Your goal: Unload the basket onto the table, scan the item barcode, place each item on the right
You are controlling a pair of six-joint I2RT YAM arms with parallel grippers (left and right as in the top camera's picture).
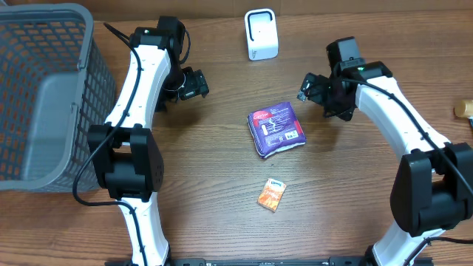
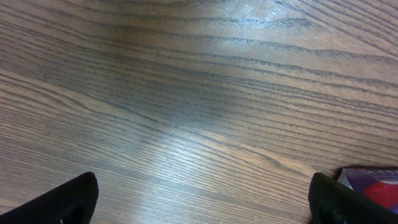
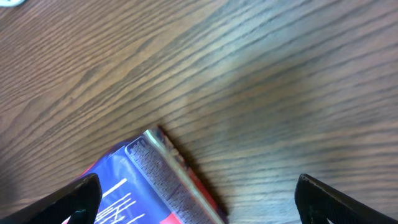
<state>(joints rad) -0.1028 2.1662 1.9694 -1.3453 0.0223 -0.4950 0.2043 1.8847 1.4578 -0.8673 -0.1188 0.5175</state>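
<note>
A purple packet (image 1: 277, 129) with white print lies flat in the middle of the wooden table. The white barcode scanner (image 1: 261, 34) stands upright at the back. My right gripper (image 1: 307, 87) hovers just right of and behind the packet, open and holding nothing. In the right wrist view the packet's corner (image 3: 140, 186) shows between and below the spread fingers of the right gripper (image 3: 196, 190). My left gripper (image 1: 196, 83) is open over bare table to the packet's left. In the left wrist view the left gripper (image 2: 202, 196) is empty, with the packet's edge (image 2: 373, 183) at the far right.
A small orange sachet (image 1: 271, 194) lies nearer the front, below the packet. A grey mesh basket (image 1: 44, 96) fills the left side. A yellowish object (image 1: 463, 108) sits at the right edge.
</note>
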